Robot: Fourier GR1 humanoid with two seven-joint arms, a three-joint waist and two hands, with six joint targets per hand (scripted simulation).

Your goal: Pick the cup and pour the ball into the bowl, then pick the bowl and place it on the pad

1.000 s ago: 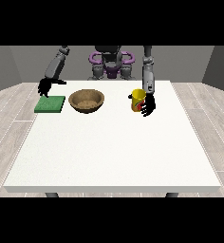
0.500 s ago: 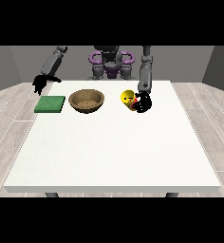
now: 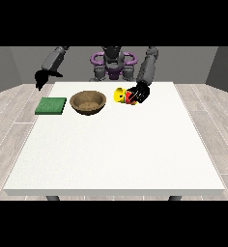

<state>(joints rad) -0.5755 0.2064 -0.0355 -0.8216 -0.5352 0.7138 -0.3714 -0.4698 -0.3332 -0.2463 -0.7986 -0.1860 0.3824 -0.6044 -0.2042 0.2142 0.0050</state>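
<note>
The hand at the view's left point(image 3: 40, 78) hangs in the air; I cannot tell how it is held. Below it lies the flat, square green pad point(image 3: 51, 105). Next is the round brown bowl point(image 3: 88, 102). The hand at the view's right point(image 3: 139, 94) holds the yellow cup point(image 3: 121, 95), tipped sideways toward the bowl but beside it. I think it should move over the bowl before tipping more. The worktop point(image 3: 116, 149) is smooth and white.
</note>
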